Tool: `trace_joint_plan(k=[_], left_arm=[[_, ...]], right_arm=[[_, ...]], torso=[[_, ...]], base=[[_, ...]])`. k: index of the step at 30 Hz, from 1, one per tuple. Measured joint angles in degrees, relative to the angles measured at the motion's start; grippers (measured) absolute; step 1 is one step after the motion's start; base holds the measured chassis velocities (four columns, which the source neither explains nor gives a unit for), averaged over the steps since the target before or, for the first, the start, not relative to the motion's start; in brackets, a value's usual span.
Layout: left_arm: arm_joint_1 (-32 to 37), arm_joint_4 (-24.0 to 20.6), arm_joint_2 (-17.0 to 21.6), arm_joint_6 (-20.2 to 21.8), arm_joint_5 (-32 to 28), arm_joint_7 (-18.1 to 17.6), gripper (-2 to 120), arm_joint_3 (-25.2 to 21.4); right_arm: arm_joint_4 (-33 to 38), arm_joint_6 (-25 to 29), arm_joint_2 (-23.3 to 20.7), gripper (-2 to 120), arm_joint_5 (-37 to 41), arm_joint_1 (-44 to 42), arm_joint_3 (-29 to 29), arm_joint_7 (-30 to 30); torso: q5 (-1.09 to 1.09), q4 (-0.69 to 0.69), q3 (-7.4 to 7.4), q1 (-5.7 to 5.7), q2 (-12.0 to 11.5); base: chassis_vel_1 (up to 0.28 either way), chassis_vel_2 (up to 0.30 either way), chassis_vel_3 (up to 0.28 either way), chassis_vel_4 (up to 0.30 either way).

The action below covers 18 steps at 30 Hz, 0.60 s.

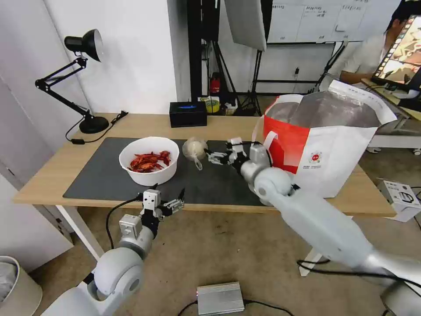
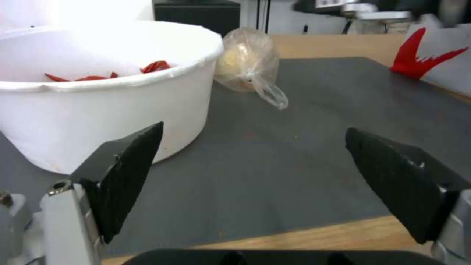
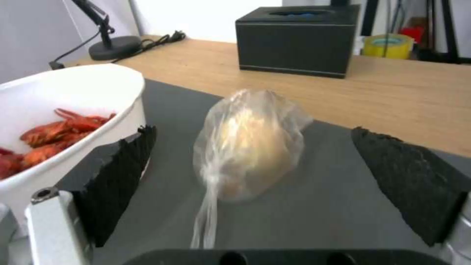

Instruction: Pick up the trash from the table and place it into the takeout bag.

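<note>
The right gripper [image 1: 213,156] reaches over the dark grey mat [image 1: 105,177] with its 2 black pads spread wide, nothing between them, aimed at the knotted clear bag [image 1: 194,149]. That bag (something pale and yellowish shows through the plastic) lies on the mat just beside the white bowl of red crayfish shells [image 1: 149,159], and in the right wrist view the bag [image 3: 250,143] sits ahead of the open jaws, not yet touched, with its twisted tail trailing toward the camera. The bowl [image 3: 59,110] stands close on one side there, and the black tissue box [image 3: 299,35] rests farther back on the bare wood.

The left gripper [image 1: 169,199] hangs at the near edge of the light-wood table [image 1: 52,169], fingers parted and empty. Its wrist view looks across the mat [image 2: 304,147] at the bowl's wall [image 2: 88,114] and the bag [image 2: 248,64] beyond.

The takeout bag [image 1: 326,145] stands upright on the table's right end, mouth open, silver lining showing. A black desk lamp [image 1: 81,79] stands at the far left corner.
</note>
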Motion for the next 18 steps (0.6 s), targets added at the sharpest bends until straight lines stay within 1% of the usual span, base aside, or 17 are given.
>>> trace_joint_plan(k=[1,2,5,6,10,11,18], left_arm=[[0.1,0.0,0.0,0.0,0.0,0.0,100,0.0],[0.1,0.0,0.0,0.0,0.0,0.0,100,0.0],[0.4,0.0,-0.1,0.0,0.1,0.0,100,-0.2],[0.4,0.0,-0.1,0.0,0.1,0.0,100,-0.2],[0.9,-0.1,-0.1,-0.1,0.2,0.0,100,-0.5],[0.9,-0.1,-0.1,-0.1,0.2,0.0,100,-0.5],[0.9,-0.3,-0.4,-0.1,0.3,0.0,100,-0.5]], right_arm=[[-2.5,0.0,1.3,100,-0.1,1.4,-0.6,-0.9],[-2.5,0.0,1.3,100,-0.1,1.4,-0.6,-0.9],[-9.1,0.0,4.5,100,-1.1,4.7,-1.6,-2.5],[-9.1,0.0,4.5,100,-1.1,4.7,-1.6,-2.5],[-16.2,0.0,8.0,100,-2.5,8.1,-2.6,-4.3],[-16.2,0.0,8.0,100,-2.5,8.1,-2.6,-4.3],[-22.3,-1.1,11.2,100,-4.6,11.4,-4.6,-7.2]], torso=[[0.01,0.00,0.00,0.00,0.0],[0.01,0.00,0.00,0.00,0.0],[0.00,0.00,0.00,0.00,0.0],[0.00,0.00,0.00,0.00,0.0],[0.00,0.00,0.00,0.00,0.0],[0.00,0.00,0.00,0.00,0.0],[0.01,0.00,0.00,-0.01,0.0]], base=[[0.000,0.000,0.000,0.000],[0.000,0.000,0.000,0.000],[0.000,0.000,0.000,0.000],[0.000,0.000,0.000,0.000],[0.000,0.000,0.000,0.000],[0.000,0.000,0.000,0.000],[0.000,0.000,0.000,0.000]])
